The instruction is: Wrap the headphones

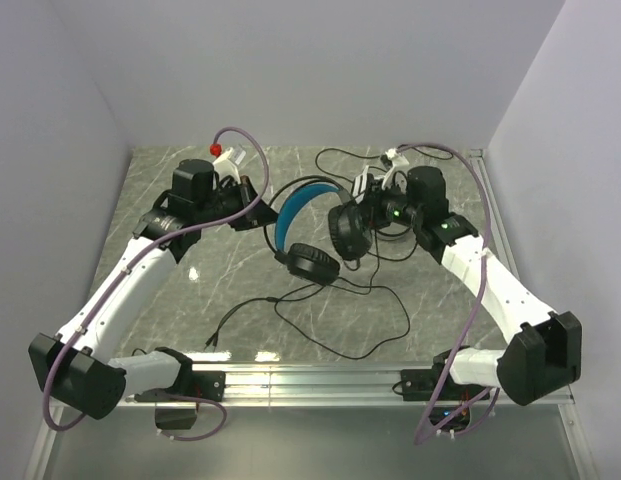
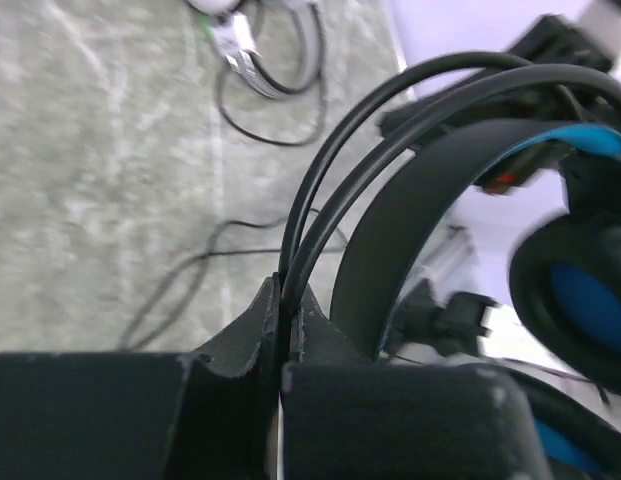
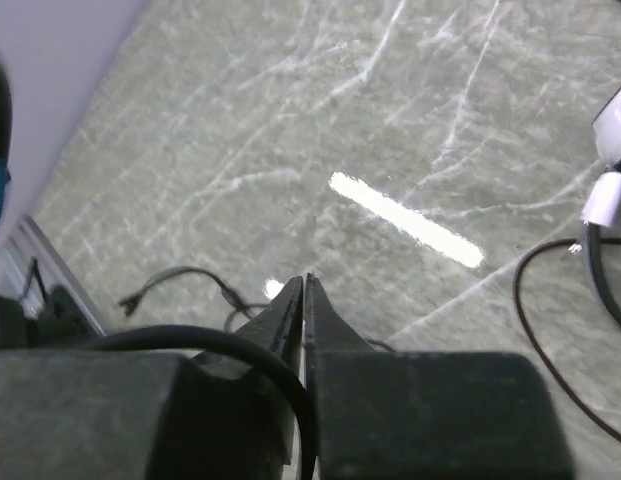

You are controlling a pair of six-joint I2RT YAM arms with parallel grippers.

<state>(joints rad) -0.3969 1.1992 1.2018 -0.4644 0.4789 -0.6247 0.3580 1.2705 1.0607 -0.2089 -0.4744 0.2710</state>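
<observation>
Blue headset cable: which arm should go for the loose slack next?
Right, probably. The left gripper is shut on the thin headband wires, holding the blue headset up, so it is busy. The right gripper sits by the ear cup with the cable across its fingers.

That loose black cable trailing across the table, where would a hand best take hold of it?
Near its free plug end, coming straight down from above. That stretch of the cable lies flat on the table, by itself, clear of the tangled loops nearer the black-and-blue headset.
</observation>
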